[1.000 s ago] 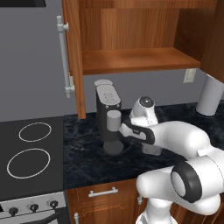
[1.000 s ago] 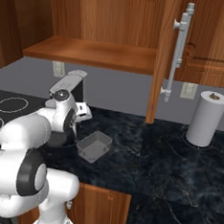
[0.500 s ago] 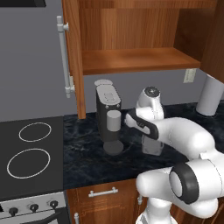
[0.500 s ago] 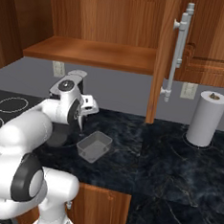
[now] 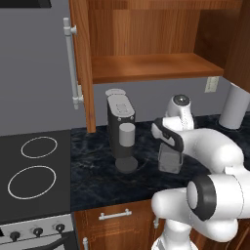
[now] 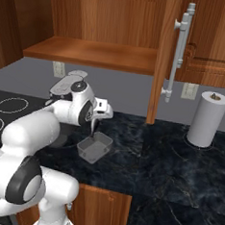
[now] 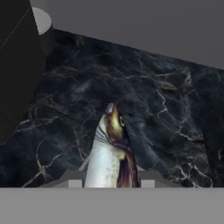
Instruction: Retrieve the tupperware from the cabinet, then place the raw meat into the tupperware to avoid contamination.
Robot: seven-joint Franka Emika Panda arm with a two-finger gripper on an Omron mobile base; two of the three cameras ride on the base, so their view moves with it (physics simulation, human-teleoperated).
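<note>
My gripper is shut on the raw meat, a pale, pointed piece with a dark brownish side that sticks out ahead of the fingers over the black marble counter. From the right base view, the gripper points down just above the far-left rim of the tupperware. This small grey semi-clear box stands on the counter. In the left base view the tupperware sits partly behind my forearm. The cabinet stands open above, its shelf bare.
A dark coffee machine stands left of the tupperware. A white paper-towel roll is at the back right. The stove top lies to the left. The open cabinet door with its silver handle hangs over the counter.
My hand has risen from low beside the coffee machine and moved right with the meat in it. It is now over the tupperware. The tupperware has stayed in place.
</note>
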